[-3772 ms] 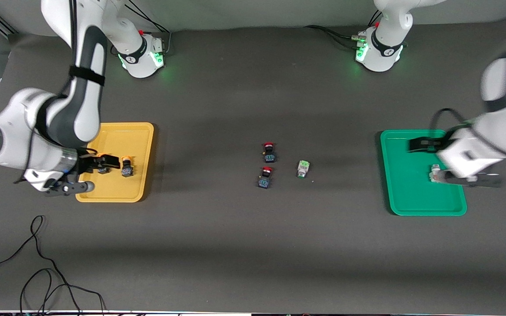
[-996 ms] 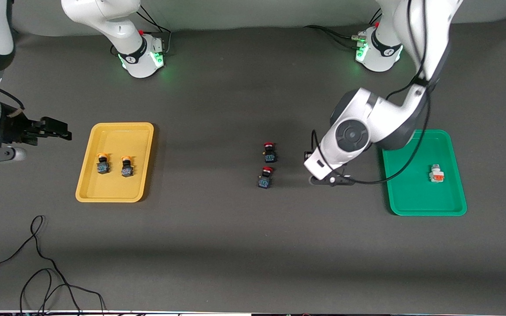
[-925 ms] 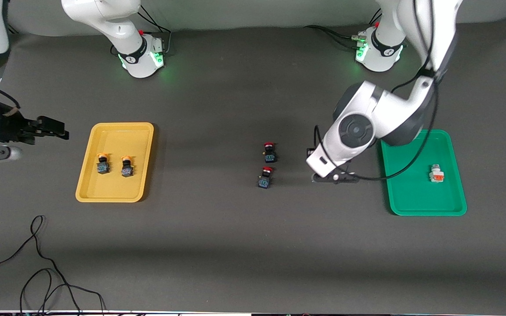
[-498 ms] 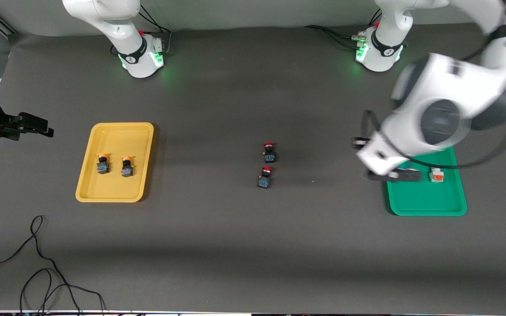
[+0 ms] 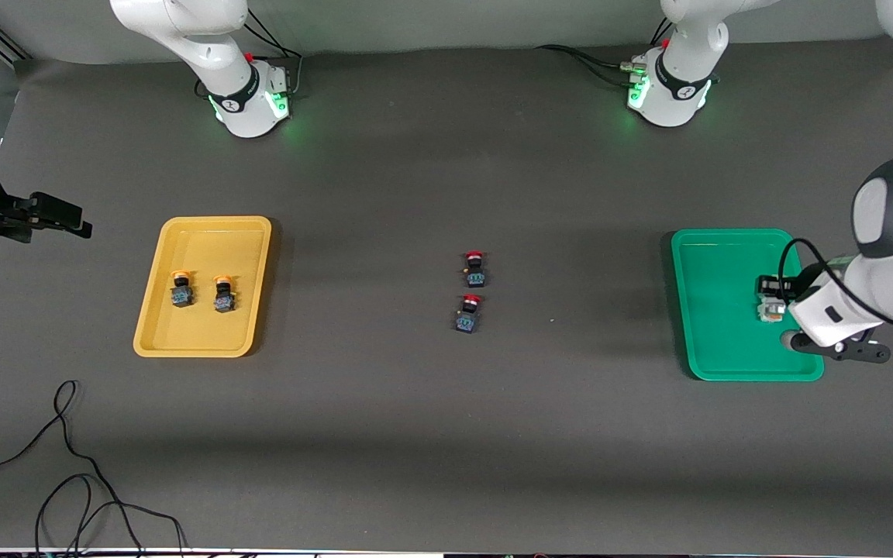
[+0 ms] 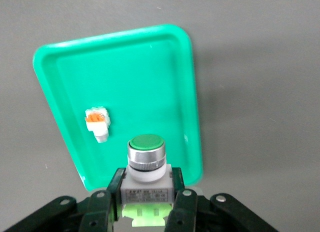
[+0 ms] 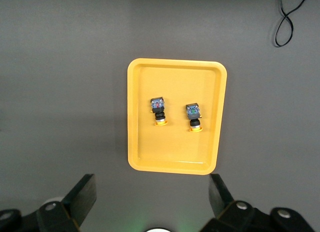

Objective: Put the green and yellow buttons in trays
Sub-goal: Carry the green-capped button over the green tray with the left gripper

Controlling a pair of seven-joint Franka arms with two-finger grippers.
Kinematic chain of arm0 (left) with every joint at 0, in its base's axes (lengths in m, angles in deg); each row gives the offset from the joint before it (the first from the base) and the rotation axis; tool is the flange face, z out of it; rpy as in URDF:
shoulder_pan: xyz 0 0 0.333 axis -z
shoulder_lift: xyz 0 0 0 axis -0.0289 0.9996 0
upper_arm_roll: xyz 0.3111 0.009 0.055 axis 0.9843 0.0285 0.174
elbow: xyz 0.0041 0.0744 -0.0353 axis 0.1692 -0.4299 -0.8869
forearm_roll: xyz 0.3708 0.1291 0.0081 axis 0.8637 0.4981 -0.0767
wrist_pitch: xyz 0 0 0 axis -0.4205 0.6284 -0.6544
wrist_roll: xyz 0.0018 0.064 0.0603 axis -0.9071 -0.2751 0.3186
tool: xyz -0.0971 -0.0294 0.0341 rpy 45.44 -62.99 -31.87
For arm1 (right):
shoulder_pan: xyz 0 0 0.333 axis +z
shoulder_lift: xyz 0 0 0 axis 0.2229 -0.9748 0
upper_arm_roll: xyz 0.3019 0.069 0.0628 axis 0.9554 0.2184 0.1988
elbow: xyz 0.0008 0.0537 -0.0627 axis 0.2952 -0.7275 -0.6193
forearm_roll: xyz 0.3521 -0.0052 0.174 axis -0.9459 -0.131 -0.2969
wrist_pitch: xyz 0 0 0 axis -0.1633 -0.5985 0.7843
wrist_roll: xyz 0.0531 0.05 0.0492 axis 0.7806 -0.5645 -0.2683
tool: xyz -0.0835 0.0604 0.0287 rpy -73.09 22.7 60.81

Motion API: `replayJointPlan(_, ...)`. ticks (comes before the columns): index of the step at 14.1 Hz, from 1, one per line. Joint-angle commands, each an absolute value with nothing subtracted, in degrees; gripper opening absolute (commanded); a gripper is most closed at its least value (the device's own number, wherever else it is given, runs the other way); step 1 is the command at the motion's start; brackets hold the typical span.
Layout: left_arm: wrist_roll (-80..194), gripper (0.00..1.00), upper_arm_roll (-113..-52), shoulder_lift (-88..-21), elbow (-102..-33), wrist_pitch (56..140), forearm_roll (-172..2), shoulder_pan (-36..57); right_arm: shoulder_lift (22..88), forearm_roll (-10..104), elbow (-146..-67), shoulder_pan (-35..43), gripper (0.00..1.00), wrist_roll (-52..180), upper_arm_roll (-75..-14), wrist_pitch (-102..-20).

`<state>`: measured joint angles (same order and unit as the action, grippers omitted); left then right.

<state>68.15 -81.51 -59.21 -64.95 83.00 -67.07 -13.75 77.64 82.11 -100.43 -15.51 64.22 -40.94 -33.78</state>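
Note:
My left gripper (image 6: 146, 186) is shut on a white-bodied button with a green cap (image 6: 146, 151), held over the green tray (image 6: 150, 66) near one of its short rims. A white button with an orange part (image 6: 97, 123) lies in that tray. From the front, the left gripper (image 5: 770, 297) hangs over the green tray (image 5: 714, 310). Two black buttons with yellow caps (image 5: 180, 288) (image 5: 223, 293) lie in the yellow tray (image 5: 206, 240). My right gripper (image 5: 74, 223) is open and empty, off that tray toward the right arm's end of the table.
Two black switches with red caps (image 5: 475, 269) (image 5: 468, 313) lie mid-table between the trays. Loose black cables (image 5: 67, 465) curl on the table near the front camera at the right arm's end. The arm bases stand along the table's back edge.
The left arm lifted the green-capped button from mid-table and swung it over the green tray. The right gripper drew a little farther off the yellow tray.

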Motion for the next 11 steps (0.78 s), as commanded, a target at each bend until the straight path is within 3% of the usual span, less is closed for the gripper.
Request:
replayJointPlan(1,68.8,0.00,-82.0,-60.2,-76.7,96.1,-64.7,-16.6,79.2,83.4,-101.4,-15.0,1.00,62.8,-40.8,-35.2)
replayJointPlan(3,68.5,0.00,-81.9,-59.2,-82.8,105.0,-64.7,-17.2,79.0,83.5,-100.9,-14.5,1.00,62.8,-40.9,-35.0)
replayJointPlan(11,67.8,0.00,-79.6,-52.5,-88.0,118.2,-64.5,-17.2,79.0,85.4,-100.0,-13.1,1.00,61.8,-41.7,-34.6)
